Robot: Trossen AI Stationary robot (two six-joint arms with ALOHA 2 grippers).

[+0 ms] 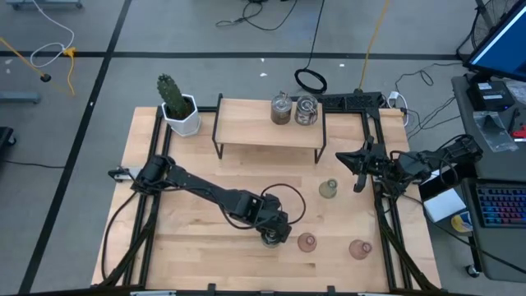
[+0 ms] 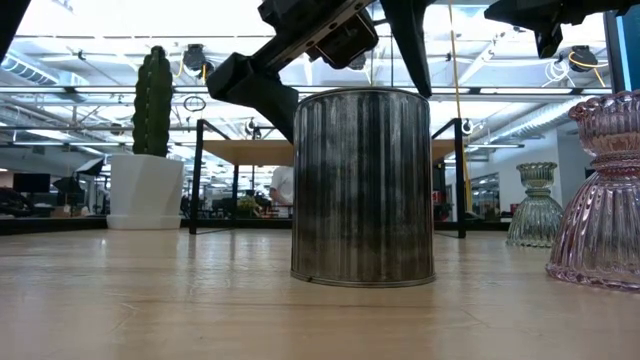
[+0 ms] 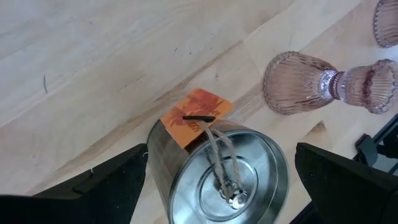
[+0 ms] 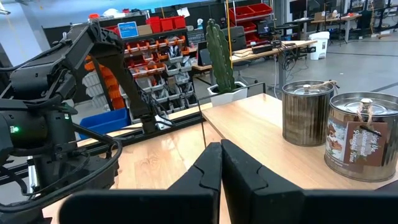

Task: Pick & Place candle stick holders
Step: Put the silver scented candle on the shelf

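Note:
A round silvery holder (image 1: pixel 269 239) with a lid, twine and an orange tag (image 3: pixel 196 115) stands upright on the table near the front. My left gripper (image 3: pixel 221 163) hangs over it, open, with one finger (image 3: pixel 99 183) on each side of it and not on it. Two more silvery holders (image 1: pixel 281 109) (image 1: pixel 306 109) stand on the raised shelf. A pale green holder (image 1: pixel 329 189) and two pink holders (image 1: pixel 306 242) (image 1: pixel 359 248) stand on the table. My right gripper (image 4: pixel 221 163) is shut and empty at the table's right edge.
A cactus in a white pot (image 1: pixel 177 105) stands at the far left corner. The wooden shelf on black legs (image 1: pixel 246 131) spans the far middle. One pink holder (image 3: pixel 323 81) stands close beside the silvery one. Cables lie on the floor beyond the table.

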